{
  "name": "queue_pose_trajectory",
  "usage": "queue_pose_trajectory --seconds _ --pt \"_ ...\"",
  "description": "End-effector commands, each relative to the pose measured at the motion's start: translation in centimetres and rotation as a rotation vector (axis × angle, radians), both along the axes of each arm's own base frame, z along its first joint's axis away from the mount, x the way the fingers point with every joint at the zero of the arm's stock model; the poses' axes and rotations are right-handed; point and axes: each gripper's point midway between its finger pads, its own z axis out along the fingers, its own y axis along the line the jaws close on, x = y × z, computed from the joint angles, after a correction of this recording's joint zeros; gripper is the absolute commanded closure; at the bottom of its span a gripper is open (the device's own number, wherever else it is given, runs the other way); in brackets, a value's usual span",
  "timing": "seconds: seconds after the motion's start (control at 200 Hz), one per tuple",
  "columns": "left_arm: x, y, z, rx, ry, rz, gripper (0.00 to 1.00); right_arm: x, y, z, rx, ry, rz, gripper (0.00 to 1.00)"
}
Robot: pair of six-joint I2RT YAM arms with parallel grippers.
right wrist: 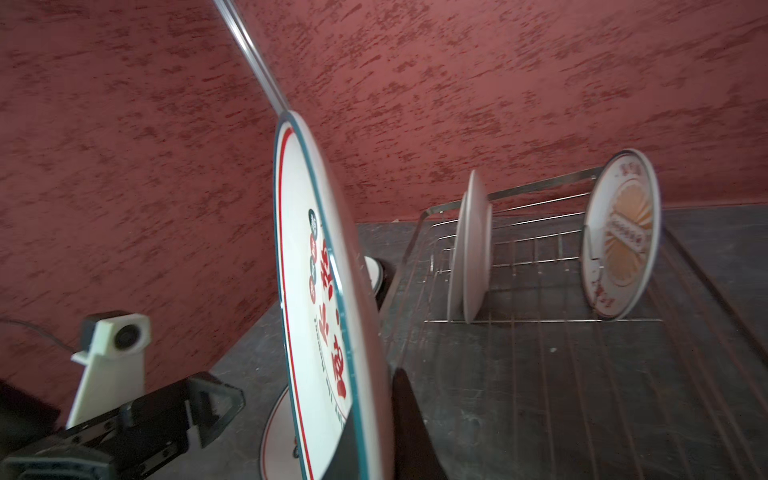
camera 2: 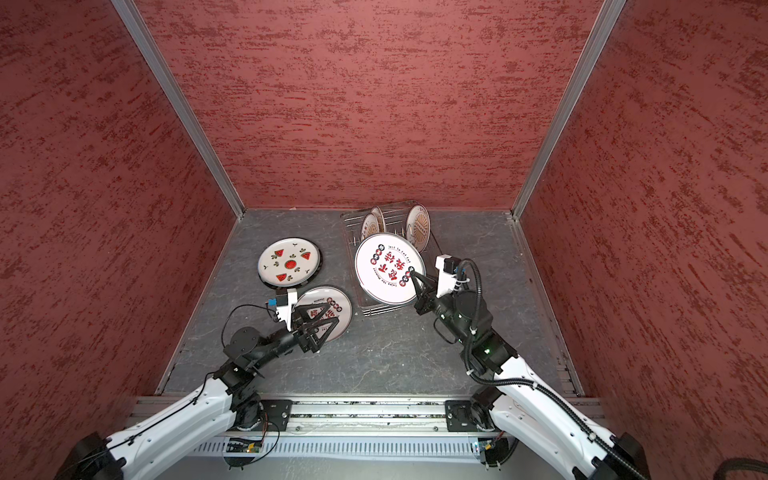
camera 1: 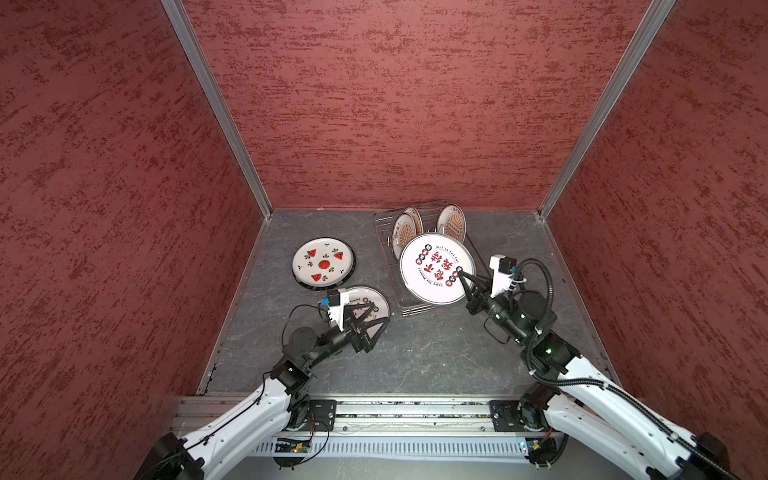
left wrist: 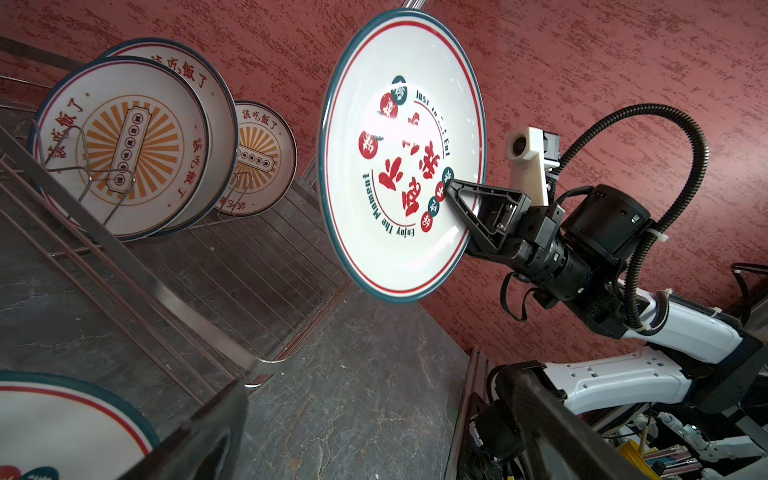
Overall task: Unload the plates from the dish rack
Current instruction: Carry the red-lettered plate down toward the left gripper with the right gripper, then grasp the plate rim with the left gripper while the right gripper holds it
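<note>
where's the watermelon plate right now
In both top views the watermelon plate lies flat, left of the dish rack and just beyond the red-lettered plate under the open left hand.

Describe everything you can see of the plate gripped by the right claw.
The plate is round, glossy white, ceramic-looking, with a teal edge and a thin red ring inside. Its face carries red characters, red and teal dots, and the words "Enjoy The Moment". It stands tilted, nearly on edge, seemingly lifted above the near end of the dish rack. The right claw is shut on its rim, reaching onto the face.
</note>
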Motion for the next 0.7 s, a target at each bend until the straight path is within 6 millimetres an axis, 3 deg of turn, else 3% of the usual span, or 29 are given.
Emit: queue_pose_trajectory --seconds 0.0,0.476,0.536,0.691 --pt "-0.4 -0.9 2.5 -0.053 -0.039 -0.057 0.01 -3.1 1.8 5.0 0.167 -0.154 0.196 0.96" --pt "0.7 -1.7 3.7 -0.059 -0.059 -0.024 0.0 -3.6 3.4 2.4 0.208 -0.129 0.305 0.96" --pt "0.7 -1.8 3.9 -0.059 -0.062 -0.022 0.04 -3.6 3.6 2.3 0.205 -0.126 0.314 0.97" --pt "0.4 -2.1 4.2 -0.063 -0.066 -0.034 0.25 -3.4 3.8 1.8 0.204 -0.116 0.315 0.96"
